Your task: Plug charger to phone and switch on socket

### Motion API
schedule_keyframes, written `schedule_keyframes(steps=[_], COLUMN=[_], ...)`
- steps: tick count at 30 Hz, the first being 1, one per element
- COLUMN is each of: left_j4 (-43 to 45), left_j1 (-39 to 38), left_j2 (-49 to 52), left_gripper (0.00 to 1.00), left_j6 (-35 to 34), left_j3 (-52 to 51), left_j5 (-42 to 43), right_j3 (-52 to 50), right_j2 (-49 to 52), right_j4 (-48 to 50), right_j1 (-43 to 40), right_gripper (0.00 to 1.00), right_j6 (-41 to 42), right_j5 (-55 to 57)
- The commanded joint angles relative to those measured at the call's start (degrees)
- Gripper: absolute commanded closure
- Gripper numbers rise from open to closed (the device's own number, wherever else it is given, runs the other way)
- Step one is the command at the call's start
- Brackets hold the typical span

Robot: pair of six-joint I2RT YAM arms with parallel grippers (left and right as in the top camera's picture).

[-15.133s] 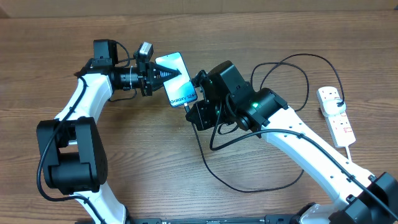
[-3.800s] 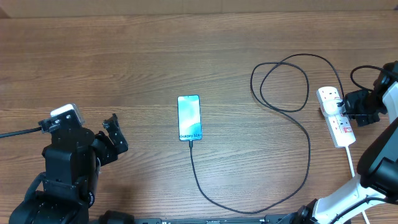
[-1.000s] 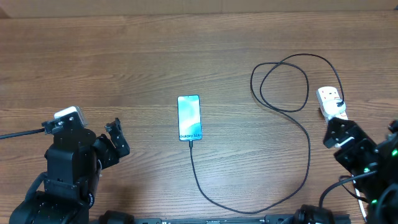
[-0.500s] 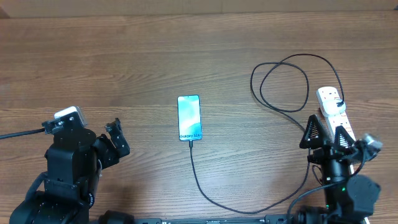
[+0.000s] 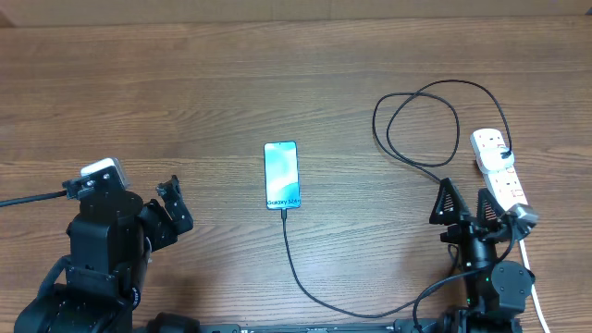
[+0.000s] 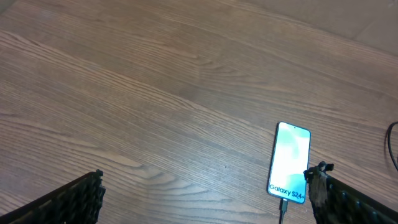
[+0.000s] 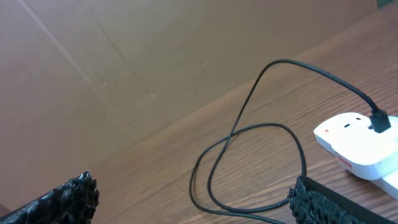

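The phone lies flat mid-table, screen lit, also in the left wrist view. The charger has its tip in the phone's near end, runs toward the front edge, loops at the right and ends in a black plug seated in the white socket. My left gripper stands open at the front left, far from the phone. My right gripper is open near the front right, just left of the socket, nothing between its fingers. The charger's loop lies ahead of it.
A brown cardboard wall backs the wooden table. A thick black robot cable runs off the left edge. The socket's white cord trails toward the front right corner.
My right arm has drawn back from the socket toward the front edge and swung its open fingers to face the far side. The left arm has risen and opened, and the phone, earlier held up between the grippers, now lies on the table.
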Motion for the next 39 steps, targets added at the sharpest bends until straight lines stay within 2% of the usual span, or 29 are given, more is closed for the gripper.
schedule_keyframes(steps=[1,4,39], left_j4=[0.0,0.0,0.0], left_j1=[-0.1,-0.1,-0.1], left_j2=[0.0,0.0,0.0], left_gripper=[0.01,0.00,0.00], left_j6=[-0.8,-0.8,-0.8], left_j3=[0.2,0.2,0.2], left_j5=[0.0,0.0,0.0], right_j3=[-1.4,-1.8,-1.8], right_j2=[-0.7,-0.7,-0.7], right_j4=[2.3,3.1,3.1], right_j1=[1.2,2.6,2.6], right_gripper=[0.00,0.00,0.00], right_j6=[-6.4,-9.9,-9.7], right_j5=[-1.9,-1.9,-1.9])
